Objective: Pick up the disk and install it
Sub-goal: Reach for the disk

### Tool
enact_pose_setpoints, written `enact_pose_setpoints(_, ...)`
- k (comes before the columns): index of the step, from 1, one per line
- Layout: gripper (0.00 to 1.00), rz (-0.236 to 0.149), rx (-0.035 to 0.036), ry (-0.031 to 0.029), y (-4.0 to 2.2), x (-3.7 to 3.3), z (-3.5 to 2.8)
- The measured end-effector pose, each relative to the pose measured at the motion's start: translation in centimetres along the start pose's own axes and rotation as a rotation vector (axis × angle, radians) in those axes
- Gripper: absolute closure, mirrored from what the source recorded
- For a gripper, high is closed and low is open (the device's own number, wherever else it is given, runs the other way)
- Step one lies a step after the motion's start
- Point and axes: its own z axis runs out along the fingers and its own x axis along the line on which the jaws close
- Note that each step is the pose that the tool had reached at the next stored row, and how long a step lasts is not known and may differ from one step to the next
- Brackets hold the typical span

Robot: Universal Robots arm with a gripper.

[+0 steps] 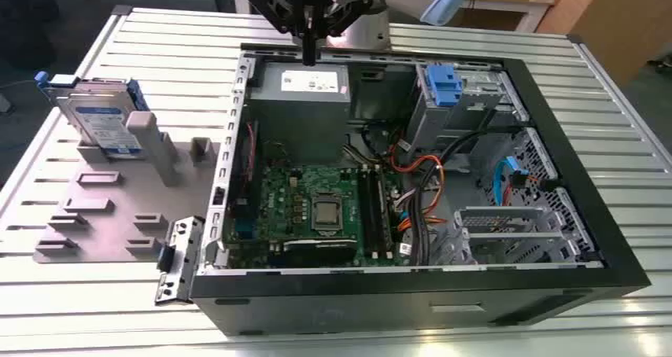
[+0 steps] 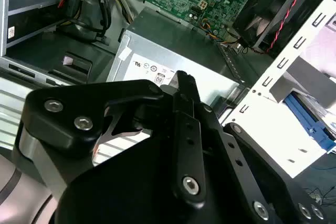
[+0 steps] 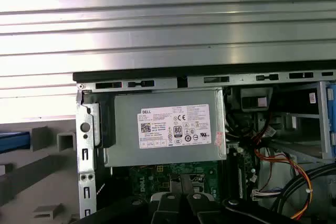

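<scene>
The disk [image 1: 100, 115] stands on its edge in a slot at the far end of a grey holder [image 1: 94, 209]. Its labelled silver face is turned towards the exterior camera and its blue frame shows along the top edge. Nothing is touching it. The holder lies flat on the slatted metal bench [image 1: 157, 34], just beside an open computer case [image 1: 420, 292] that lies on its side to the exterior view's right of it.

The gripper [image 1: 310, 57] is well apart from the disk. It hangs over the far rim of the case with its fingers pressed together and nothing between them. Directly below it, inside the case, sits the grey power supply [image 1: 299, 90] with a white label on top, which both wrist views also show. In the second wrist view the gripper's black fingers [image 2: 185, 85] meet at one tip above that label.

Nearer the camera than the power supply, a green circuit board [image 1: 315, 204] covers the floor of the case. To the exterior view's right of the power supply, a smaller blue bracket [image 1: 442, 84] sits on a grey metal cage in the far corner. Orange and black cables [image 1: 420, 176] run down from there beside the circuit board.
</scene>
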Motion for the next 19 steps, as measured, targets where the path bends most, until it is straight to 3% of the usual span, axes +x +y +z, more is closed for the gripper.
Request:
enact_pose_setpoints(8,0.89,0.000,0.0001,0.0000,0.00,0.06,0.00)
enact_pose_setpoints(19,0.89,0.000,-0.0001,0.0000,-0.09,1.14,0.03)
